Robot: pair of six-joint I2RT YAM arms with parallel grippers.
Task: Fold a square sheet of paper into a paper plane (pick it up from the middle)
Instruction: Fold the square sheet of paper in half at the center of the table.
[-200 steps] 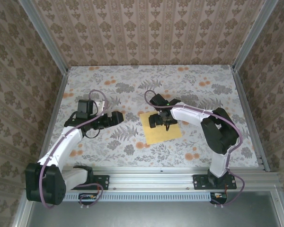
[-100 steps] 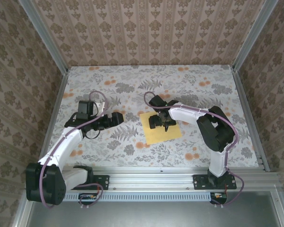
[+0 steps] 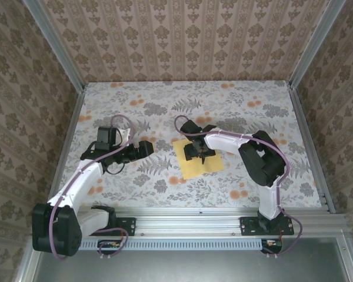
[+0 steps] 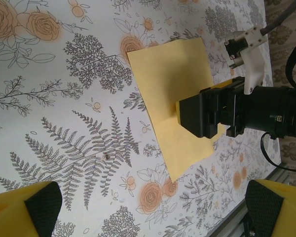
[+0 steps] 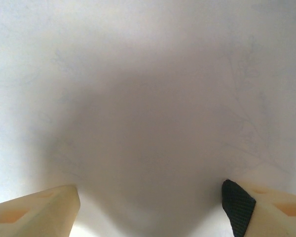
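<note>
Sheet of thin, square yellow-orange paper (image 3: 196, 170) lies flat and unfolded on the grey-and-orange flower-print cloth (image 3: 241, 111), near the table's centre. I see the right gripper (image 3: 199, 154) low over the sheet's middle, its fingers (image 5: 34, 212) spread wide. Left gripper (image 3: 146, 147) hovers well left of the sheet, its yellow fingers (image 4: 24, 210) likewise spread, holding nothing.

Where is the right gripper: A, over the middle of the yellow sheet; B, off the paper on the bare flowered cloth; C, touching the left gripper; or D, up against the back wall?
A: in the top view the right gripper is above the centre of the square sheet of paper, while the left gripper is apart from it, over the cloth.
</note>
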